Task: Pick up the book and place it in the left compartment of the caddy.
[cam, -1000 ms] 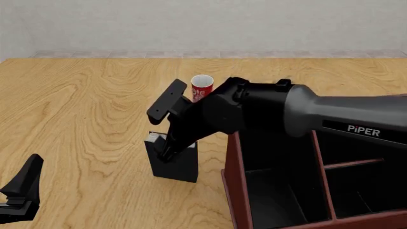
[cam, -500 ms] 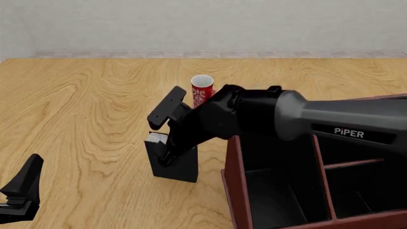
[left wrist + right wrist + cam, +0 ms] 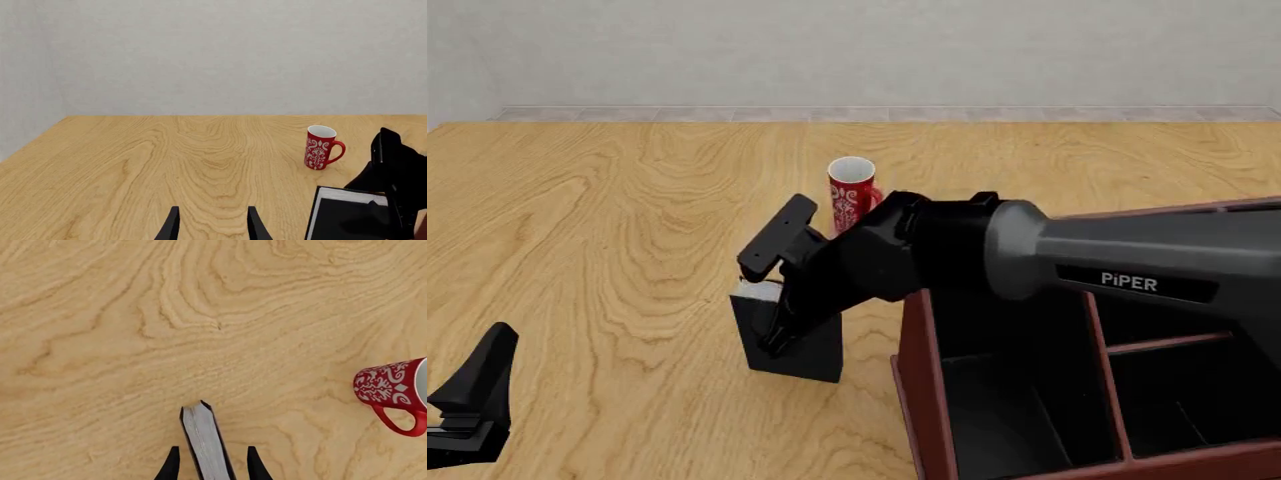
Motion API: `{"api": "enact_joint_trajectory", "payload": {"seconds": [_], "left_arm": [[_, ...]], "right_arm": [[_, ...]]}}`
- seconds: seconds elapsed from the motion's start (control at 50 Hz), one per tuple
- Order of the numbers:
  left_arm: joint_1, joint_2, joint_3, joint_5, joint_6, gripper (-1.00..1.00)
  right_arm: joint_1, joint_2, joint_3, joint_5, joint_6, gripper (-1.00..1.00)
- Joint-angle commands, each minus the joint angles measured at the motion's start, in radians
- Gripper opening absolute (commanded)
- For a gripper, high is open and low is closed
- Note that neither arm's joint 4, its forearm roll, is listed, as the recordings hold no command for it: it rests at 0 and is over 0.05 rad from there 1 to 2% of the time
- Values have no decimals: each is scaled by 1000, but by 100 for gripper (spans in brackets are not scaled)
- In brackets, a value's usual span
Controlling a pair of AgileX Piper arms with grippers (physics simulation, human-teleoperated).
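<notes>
The black book (image 3: 794, 350) stands upright on the table just left of the caddy (image 3: 924, 400), white page edges up. My right gripper (image 3: 774, 338) reaches down over its top, open. In the right wrist view the book (image 3: 203, 437) sits between the two fingertips (image 3: 172, 466), nearer one of them and with a gap to the other. The caddy's left compartment (image 3: 1014, 415) is long, black-lined and holds nothing. My left gripper (image 3: 474, 400) hovers open at the near left, far from the book (image 3: 347, 217).
A red mug (image 3: 851, 192) with a white pattern stands behind the book, close to the right arm (image 3: 961, 255); it also shows as the mug (image 3: 393, 390) beside the gripper. The caddy's right sections (image 3: 1188, 390) are split by a crossbar. Bare wood stretches left.
The right arm has sunk lower and leaned further over the book, its wrist dropping towards the table. The book, mug and left gripper have not moved.
</notes>
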Motion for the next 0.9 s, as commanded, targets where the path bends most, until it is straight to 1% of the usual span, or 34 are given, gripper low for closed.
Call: {"api": "enact_joint_trajectory", "payload": {"seconds": [0.02, 0.12, 0.22, 0.24, 0.38, 0.46, 0.56, 0.66, 0.9], "left_arm": [[0, -3, 5, -1, -1, 100], [0, -3, 5, -1, -1, 100], [0, -3, 5, -1, -1, 100], [0, -2, 5, -1, -1, 100], [0, -3, 5, -1, -1, 100], [0, -3, 5, -1, -1, 100], [0, -2, 5, -1, -1, 100], [0, -3, 5, -1, -1, 100], [0, -3, 5, -1, -1, 100]], "right_arm": [[-4, 12, 2, -7, 6, 100], [-5, 17, 5, -6, 11, 100], [-2, 12, 11, -8, 0, 100], [-5, 13, 9, -6, -1, -100], [0, 4, 12, 2, -7, -100], [-1, -5, 9, 10, -22, -100], [4, -24, 5, 21, -22, -100], [2, -57, -7, 46, -45, -100], [5, -133, -19, 99, -60, -100]]}}
